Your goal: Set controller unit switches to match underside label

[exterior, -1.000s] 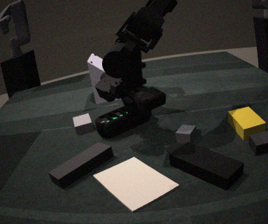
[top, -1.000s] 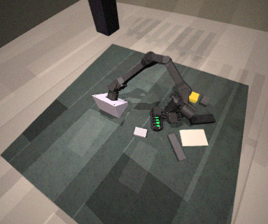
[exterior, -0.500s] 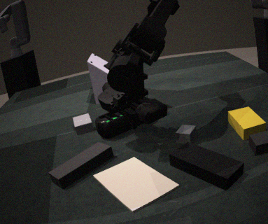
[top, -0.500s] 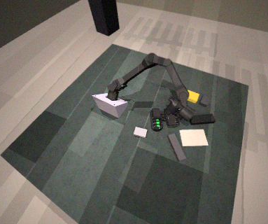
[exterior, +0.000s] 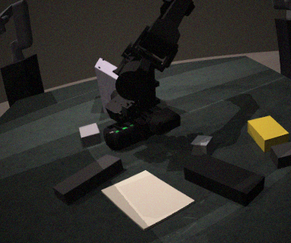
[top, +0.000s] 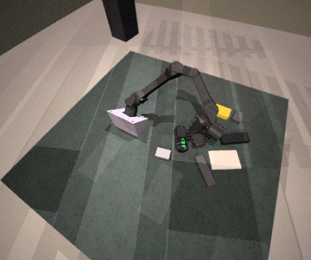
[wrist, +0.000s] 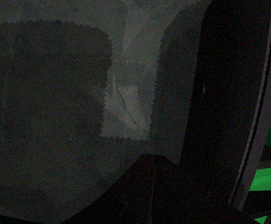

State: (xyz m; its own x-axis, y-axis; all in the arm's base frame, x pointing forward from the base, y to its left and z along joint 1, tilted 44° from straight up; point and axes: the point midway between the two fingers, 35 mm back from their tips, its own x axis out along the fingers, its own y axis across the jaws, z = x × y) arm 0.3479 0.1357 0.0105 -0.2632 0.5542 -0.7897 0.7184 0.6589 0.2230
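Observation:
The dark grey controller unit (top: 181,139) (exterior: 116,140) (wrist: 236,100) sits on the bench with its switch side up. Several green switch ends show in the top view and at the right edge of the wrist view. The far part of its top is hidden by the arm in the exterior view, so I cannot tell every switch's setting. Its label is not in view. My gripper (wrist: 151,165) is shut and empty. Its tips point down close beside the unit's long side, over the green mat in the wrist view. The top and exterior views do not show the tips clearly.
A white block (top: 162,153) (exterior: 90,130), a grey bar (top: 205,171) (exterior: 88,178), a cream plate (top: 225,159) (exterior: 150,197) and a black block (top: 235,138) (exterior: 223,178) lie around. A small grey cube (exterior: 201,144) and a yellow block (top: 223,111) (exterior: 267,132) lie farther right.

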